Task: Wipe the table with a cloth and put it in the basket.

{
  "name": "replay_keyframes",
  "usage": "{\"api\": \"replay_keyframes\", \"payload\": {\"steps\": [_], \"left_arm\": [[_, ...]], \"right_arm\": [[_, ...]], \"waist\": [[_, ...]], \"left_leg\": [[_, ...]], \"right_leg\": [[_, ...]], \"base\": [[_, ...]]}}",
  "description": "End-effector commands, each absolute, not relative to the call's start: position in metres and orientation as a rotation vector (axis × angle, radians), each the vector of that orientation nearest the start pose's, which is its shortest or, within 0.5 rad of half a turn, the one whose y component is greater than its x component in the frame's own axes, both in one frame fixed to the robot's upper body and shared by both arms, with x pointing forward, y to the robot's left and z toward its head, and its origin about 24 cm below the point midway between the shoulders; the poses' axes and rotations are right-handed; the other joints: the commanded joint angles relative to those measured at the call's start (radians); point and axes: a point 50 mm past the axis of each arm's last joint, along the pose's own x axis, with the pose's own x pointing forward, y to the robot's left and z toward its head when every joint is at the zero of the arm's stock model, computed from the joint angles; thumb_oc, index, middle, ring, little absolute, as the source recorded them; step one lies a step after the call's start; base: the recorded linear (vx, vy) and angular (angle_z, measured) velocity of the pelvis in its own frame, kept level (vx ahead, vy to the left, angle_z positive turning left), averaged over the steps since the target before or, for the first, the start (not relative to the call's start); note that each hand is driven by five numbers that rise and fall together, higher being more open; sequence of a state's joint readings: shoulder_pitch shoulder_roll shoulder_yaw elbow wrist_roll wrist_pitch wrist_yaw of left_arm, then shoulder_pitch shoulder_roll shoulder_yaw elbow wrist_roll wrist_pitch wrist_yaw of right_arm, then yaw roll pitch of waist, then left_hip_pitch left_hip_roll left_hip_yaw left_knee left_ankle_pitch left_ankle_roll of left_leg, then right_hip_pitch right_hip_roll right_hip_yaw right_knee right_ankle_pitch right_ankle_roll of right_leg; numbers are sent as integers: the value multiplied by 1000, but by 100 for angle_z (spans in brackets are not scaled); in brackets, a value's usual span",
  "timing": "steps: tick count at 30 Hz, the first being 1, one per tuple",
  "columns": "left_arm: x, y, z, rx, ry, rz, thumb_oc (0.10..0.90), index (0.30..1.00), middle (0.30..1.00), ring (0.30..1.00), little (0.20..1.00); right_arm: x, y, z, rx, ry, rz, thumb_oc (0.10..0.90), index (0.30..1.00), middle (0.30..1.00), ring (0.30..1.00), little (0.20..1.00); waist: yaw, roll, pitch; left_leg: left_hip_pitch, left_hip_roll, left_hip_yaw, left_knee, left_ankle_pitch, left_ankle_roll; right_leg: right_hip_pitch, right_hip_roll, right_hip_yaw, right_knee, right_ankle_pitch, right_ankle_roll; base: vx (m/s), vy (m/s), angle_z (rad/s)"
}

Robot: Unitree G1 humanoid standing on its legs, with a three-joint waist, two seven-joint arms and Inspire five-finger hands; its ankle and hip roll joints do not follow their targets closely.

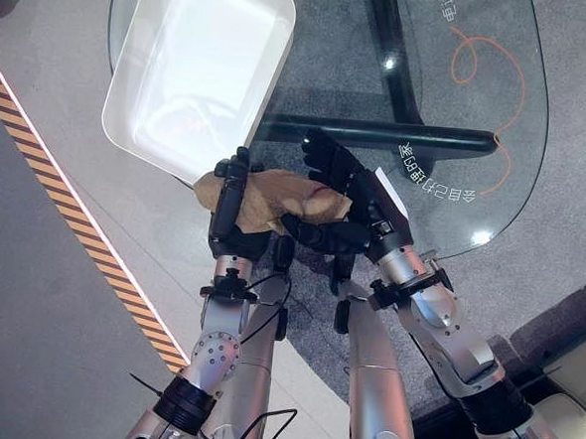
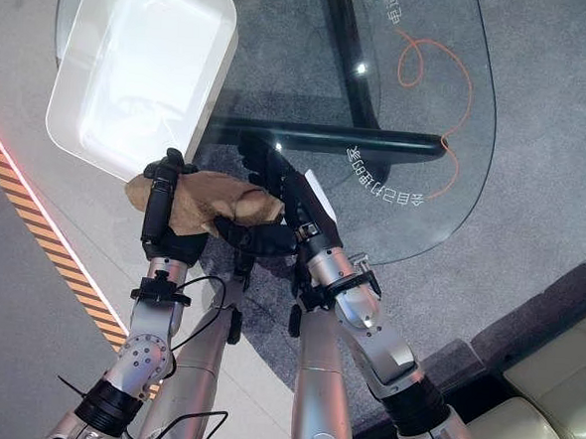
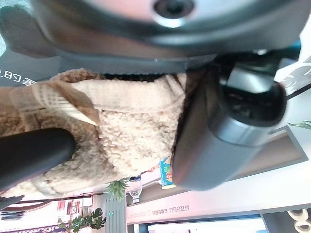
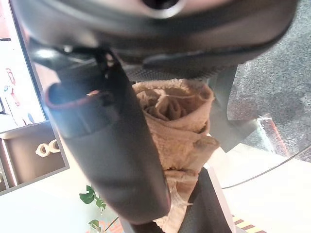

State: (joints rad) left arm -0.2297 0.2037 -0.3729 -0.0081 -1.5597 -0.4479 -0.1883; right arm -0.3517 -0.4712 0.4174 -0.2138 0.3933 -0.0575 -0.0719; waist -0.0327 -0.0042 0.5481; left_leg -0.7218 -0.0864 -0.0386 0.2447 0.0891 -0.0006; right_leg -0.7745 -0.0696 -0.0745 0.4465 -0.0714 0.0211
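A tan fluffy cloth (image 1: 274,200) hangs bunched between my two hands at the near edge of the glass table (image 1: 459,100). My left hand (image 1: 228,214) stands upright at the cloth's left end with its fingers curled round it; the left wrist view has the cloth (image 3: 121,131) pressed against the palm. My right hand (image 1: 354,193) reaches in from the right, fingers spread open, with the cloth resting against it. In the right wrist view the cloth (image 4: 180,126) is bunched behind the thumb. The white basket (image 1: 198,64) lies on the table just beyond my left hand.
A dark bar of the table's frame (image 1: 378,133) shows through the glass behind my right hand. An orange scribble (image 1: 486,67) marks the glass at the far right. A striped floor line (image 1: 74,226) runs on the left. Beige furniture (image 1: 572,416) stands at the lower right.
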Motion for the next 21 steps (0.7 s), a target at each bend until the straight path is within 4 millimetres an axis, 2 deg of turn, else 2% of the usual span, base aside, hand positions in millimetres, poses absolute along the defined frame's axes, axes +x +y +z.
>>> {"api": "replay_keyframes", "payload": {"steps": [1,9,14,21], "left_arm": [[259,122,153,-1338,-616,-535,100,300,300,300,200],[258,133,155,-1283,-687,-460,100,300,300,300,200],[257,155,159,-1176,-783,-320,100,300,300,300,200],[254,190,169,-914,-863,-30,100,300,300,300,200]], "right_arm": [[253,-95,202,9,-698,536,800,900,900,900,900],[254,-94,201,1,-679,539,800,900,900,900,900],[259,-97,190,-28,-605,516,800,900,900,900,900],[268,-111,162,-74,-436,488,800,900,900,900,900]], "waist": [[21,4,-28],[23,4,-28],[27,8,-28],[28,28,-28]], "left_leg": [[-7,-33,61,73,-95,58],[-4,-34,61,69,-93,58],[4,-34,59,68,-95,56],[6,-38,56,87,-98,51]], "right_leg": [[21,69,22,-113,84,23],[22,71,23,-113,85,22],[29,71,23,-111,79,19],[34,65,24,-101,69,16]], "base": [[0,0,0],[0,0,0],[0,0,0],[5,47,-1]]}}
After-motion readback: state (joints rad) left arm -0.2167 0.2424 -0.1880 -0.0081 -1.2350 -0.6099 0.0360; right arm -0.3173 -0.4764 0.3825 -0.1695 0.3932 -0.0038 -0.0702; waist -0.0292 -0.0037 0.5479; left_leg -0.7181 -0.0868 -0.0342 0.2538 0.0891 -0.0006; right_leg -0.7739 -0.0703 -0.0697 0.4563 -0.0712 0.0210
